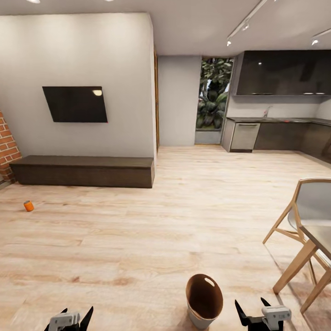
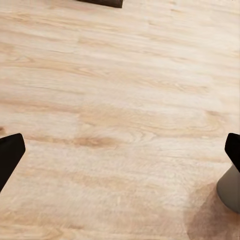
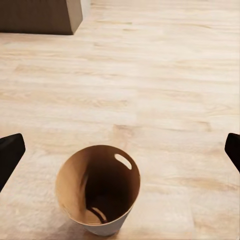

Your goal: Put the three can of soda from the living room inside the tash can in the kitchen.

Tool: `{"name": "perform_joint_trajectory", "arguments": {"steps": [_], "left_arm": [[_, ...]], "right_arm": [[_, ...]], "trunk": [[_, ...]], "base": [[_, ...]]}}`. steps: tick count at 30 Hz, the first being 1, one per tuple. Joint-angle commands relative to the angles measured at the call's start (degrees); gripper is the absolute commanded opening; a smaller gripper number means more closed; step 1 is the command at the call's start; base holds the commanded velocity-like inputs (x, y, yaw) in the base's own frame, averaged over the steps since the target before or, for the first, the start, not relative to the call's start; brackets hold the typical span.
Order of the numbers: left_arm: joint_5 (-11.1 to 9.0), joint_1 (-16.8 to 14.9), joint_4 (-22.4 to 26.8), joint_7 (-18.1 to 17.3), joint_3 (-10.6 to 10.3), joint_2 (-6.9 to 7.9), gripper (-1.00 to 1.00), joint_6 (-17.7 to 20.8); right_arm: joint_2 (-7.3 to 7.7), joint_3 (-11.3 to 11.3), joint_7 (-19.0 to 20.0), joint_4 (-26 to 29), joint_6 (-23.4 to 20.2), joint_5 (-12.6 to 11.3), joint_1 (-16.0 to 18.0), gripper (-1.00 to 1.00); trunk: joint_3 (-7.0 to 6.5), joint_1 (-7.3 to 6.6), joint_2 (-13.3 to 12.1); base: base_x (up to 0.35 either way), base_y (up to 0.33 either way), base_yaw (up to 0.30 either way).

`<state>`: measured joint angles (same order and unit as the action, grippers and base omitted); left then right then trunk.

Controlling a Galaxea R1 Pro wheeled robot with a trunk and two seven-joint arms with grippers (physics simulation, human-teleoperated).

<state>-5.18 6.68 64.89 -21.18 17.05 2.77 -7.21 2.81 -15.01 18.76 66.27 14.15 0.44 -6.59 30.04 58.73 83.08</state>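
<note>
One small bright orange soda can with a grey top (image 1: 29, 206) stands on the light wood plank floor (image 1: 151, 239) near the long dark low bench (image 1: 82, 171) — well apart from us. Our grey tapered trash bin with its brown inside (image 1: 204, 301) sits on the floor between our arms, and we judge it empty. Both the left gripper (image 1: 69, 319) and the right gripper (image 1: 262, 316) hang with fingers spread, grasping nothing. No can is binned yet — the collecting remains.

chair (image 1: 307, 216) and table (image 1: 322, 239) cut off at frame edge, tash can (image 2: 231, 189) partly cropped
</note>
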Motion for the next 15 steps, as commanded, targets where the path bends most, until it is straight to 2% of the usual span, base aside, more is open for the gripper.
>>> {"name": "perform_joint_trajectory", "arguments": {"steps": [1, 15], "left_arm": [[0.0, 0.0, 0.0, 0.0, 0.0, -0.01, 1.00, 0.0], [-0.1, 0.0, 0.0, 0.0, 0.0, -0.06, 1.00, -0.1]], "right_arm": [[0.00, 0.0, 0.0, 0.0, 0.0, 0.0, 0.0, 1.00], [0.00, 0.1, 0.0, -0.2, 0.0, 0.0, 0.2, 1.00]], "trunk": [[0.00, 0.00, 0.0], [0.00, 0.00, 0.0]], "base": [[0.324, 0.005, 0.000], [0.308, 0.001, 0.000]]}}
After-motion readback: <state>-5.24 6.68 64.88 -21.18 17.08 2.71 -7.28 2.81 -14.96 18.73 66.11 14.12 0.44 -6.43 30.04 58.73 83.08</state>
